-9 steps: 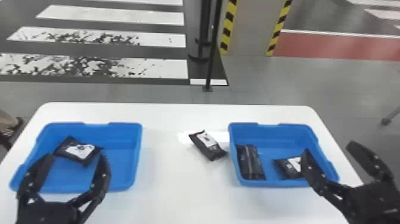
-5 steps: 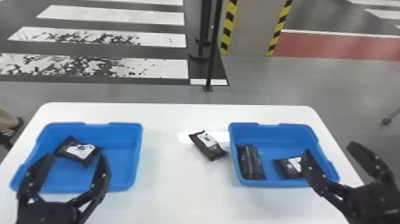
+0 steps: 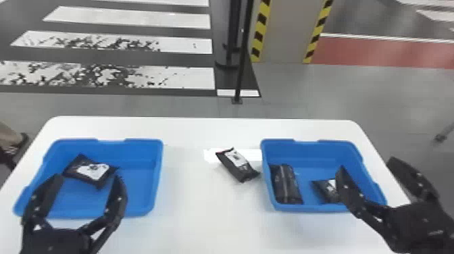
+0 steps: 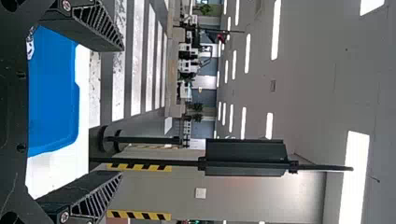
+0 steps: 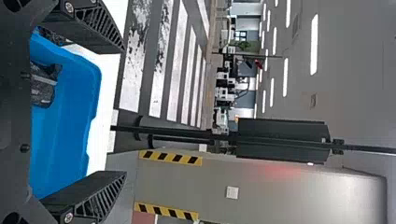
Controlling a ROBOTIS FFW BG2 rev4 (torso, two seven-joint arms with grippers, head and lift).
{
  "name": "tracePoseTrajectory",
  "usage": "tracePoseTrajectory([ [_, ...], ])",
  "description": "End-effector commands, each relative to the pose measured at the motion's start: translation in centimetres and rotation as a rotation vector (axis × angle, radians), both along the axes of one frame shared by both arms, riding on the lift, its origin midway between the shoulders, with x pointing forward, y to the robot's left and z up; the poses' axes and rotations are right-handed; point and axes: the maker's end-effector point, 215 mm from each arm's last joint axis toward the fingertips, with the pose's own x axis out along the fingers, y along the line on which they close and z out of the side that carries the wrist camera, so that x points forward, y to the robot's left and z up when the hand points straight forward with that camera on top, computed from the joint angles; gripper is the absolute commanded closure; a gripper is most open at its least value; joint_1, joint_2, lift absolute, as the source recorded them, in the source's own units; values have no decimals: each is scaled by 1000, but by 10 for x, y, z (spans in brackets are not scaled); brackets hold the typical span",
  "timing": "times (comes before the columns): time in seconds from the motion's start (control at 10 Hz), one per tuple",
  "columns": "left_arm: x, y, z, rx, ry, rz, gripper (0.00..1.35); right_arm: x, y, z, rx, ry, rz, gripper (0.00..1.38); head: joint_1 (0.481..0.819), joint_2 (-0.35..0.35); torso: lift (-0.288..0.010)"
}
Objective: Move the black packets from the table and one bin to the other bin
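Note:
My left gripper [image 3: 88, 179] stands open over the left blue bin [image 3: 142, 182], where a black packet [image 3: 88, 170] with a white label lies. On the table, a second packet [image 3: 238, 164] rests just left of the right blue bin [image 3: 314, 153]. That bin holds a packet [image 3: 285, 184] along its left wall and another [image 3: 327, 190], partly hidden by a finger of my right gripper [image 3: 368, 165]. The right gripper is open above the bin's right side. In the wrist views, the left gripper [image 4: 122, 111] and the right gripper [image 5: 125, 112] have nothing between their fingertips.
The white table [image 3: 202, 216] carries both bins, with a wide stretch of its surface between them. Beyond its far edge stand a thin black post [image 3: 244, 50] and a pillar [image 3: 283, 33] with yellow and black stripes.

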Motion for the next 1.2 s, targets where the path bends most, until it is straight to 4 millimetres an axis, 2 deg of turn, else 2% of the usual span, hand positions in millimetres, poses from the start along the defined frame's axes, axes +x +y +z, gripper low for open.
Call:
tracePoseTrajectory([
  [0.0,1,-1,0,0,1,-2,87,17,15,2,8,5,33,84,695,-91,-110],
  [0.2,1,-4,1,-3,-2,-7,87,47,26,5,30,-1,64,82,695,-69,-110],
  [0.3,2,-4,0,-3,1,-7,87,66,31,-3,16,30,105,81,695,-59,-110],
  [0.5,2,-8,0,-3,3,-13,87,113,34,-34,0,114,180,81,695,-38,-110],
  [0.7,3,-9,-1,-4,6,-16,87,139,51,-41,-24,133,231,81,695,-36,-110],
  [0.8,3,-10,-2,-4,8,-18,87,148,71,-48,-22,155,283,81,695,-32,-110],
  [0.9,4,-10,-2,-4,8,-18,87,154,99,-55,-29,193,345,81,695,-15,-110],
  [1.1,7,-14,1,-2,3,-24,87,164,150,-78,-67,284,466,81,695,46,-110],
])
